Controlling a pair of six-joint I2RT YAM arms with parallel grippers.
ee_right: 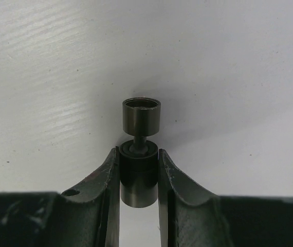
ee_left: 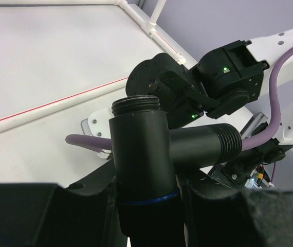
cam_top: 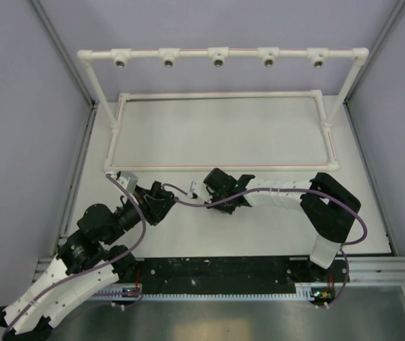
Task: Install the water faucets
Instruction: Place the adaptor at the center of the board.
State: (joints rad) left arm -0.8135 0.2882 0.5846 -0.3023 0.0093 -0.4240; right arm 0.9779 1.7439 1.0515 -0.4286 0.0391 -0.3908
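A black T-shaped water faucet [ee_left: 139,149] stands upright between the fingers of my left gripper [ee_left: 146,198], which is shut on its lower body below a blue ring. It has a threaded top and a threaded side arm [ee_left: 223,142] pointing right. My right gripper [ee_right: 139,170] is shut on a short stubby dark cylinder [ee_right: 139,182], whose thin stem carries a small round cap [ee_right: 142,114] over the white table. From above, the left gripper [cam_top: 161,204] and the right gripper [cam_top: 217,189] sit close together near the table's middle front; the faucets are too small to make out there.
The white pipe frame [cam_top: 220,52] stands at the back with several metal-ringed sockets [cam_top: 218,61] along its top bar. Its rectangular base [cam_top: 220,94] lies on the white table [cam_top: 259,220]. The right arm's wrist [ee_left: 223,77] looms just beyond the held T-piece. Grey walls close both sides.
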